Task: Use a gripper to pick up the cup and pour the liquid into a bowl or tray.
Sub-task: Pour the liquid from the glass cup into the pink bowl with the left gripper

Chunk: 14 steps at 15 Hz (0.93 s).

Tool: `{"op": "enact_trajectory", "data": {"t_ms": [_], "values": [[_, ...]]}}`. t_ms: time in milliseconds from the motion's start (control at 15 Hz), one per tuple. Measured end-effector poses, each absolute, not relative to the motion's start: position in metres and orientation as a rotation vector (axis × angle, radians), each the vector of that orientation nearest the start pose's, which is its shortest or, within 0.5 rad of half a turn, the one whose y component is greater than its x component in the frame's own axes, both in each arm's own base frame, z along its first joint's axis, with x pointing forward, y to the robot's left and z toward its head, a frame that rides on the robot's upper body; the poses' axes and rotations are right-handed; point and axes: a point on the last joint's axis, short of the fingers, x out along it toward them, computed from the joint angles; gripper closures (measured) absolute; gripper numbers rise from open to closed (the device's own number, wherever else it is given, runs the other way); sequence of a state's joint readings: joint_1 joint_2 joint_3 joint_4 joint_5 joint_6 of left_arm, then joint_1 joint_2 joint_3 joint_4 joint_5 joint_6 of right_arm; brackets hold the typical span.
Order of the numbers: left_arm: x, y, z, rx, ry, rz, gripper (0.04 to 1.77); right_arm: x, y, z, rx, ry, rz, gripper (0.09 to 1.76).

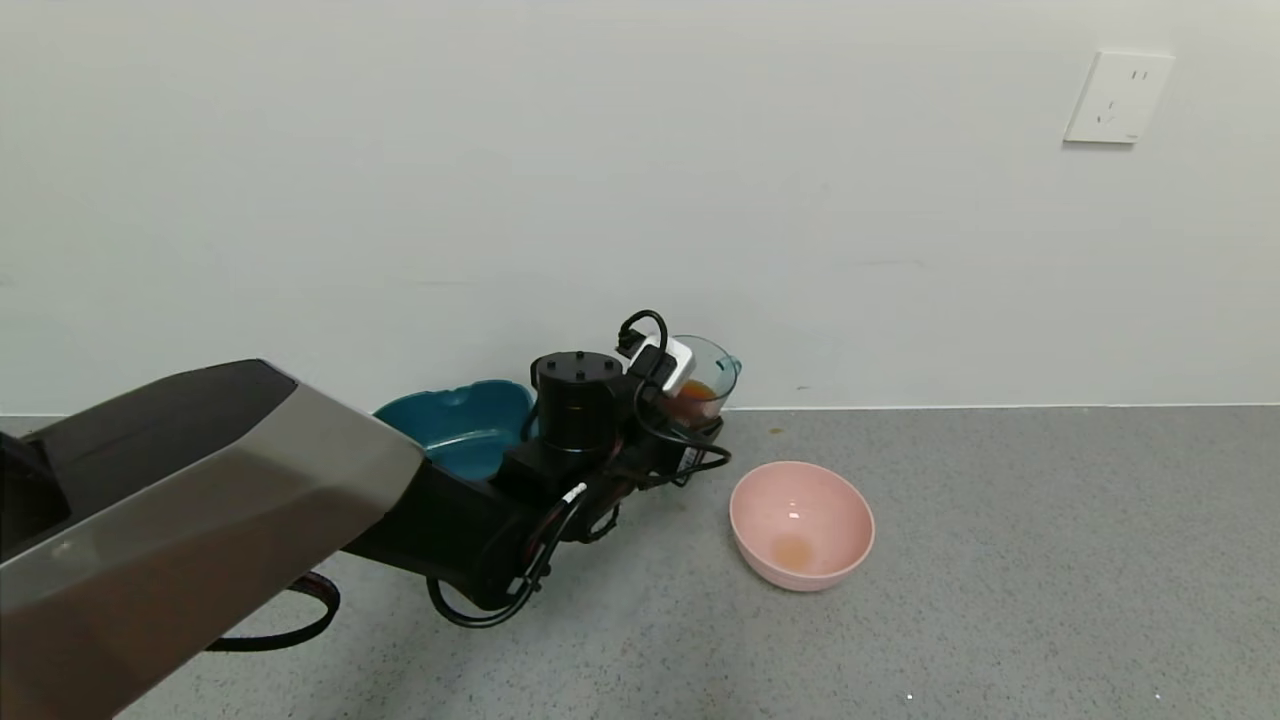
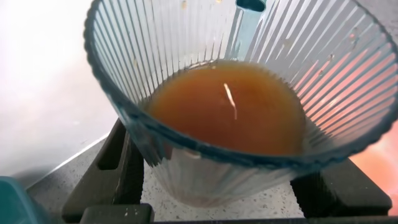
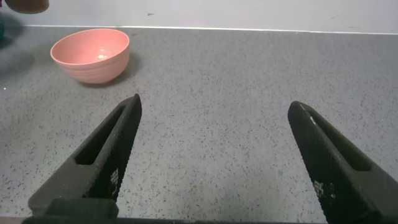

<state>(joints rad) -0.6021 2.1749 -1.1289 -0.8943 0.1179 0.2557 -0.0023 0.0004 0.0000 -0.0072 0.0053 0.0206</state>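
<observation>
My left gripper is shut on the pale teal ribbed cup and holds it above the grey surface, behind and to the left of the pink bowl. The cup leans slightly toward the bowl. In the left wrist view the cup sits between the black fingers, with orange-red liquid filling its lower part. The bowl has a faint orange trace at its bottom. My right gripper is open and empty, low over the surface, with the bowl farther off.
A dark teal squarish tub stands by the wall behind my left arm. A white wall runs along the back, with an outlet at the upper right. Speckled grey surface spreads to the right of the bowl.
</observation>
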Motion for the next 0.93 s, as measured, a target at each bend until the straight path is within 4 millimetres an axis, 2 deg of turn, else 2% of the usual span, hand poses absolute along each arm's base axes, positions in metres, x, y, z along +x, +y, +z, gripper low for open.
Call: {"op": "enact_trajectory", "data": {"t_ms": [400, 933], "values": [[0.344, -0.249, 0.114, 0.362, 0.073, -0.534, 0.51, -0.023, 0.000, 0.076, 0.020, -0.007, 0.003, 0.14], [0.332, -0.254, 0.103, 0.482, 0.088, -0.516, 0.51, -0.023, 0.000, 0.076, 0.021, -0.007, 0.003, 0.14]]}}
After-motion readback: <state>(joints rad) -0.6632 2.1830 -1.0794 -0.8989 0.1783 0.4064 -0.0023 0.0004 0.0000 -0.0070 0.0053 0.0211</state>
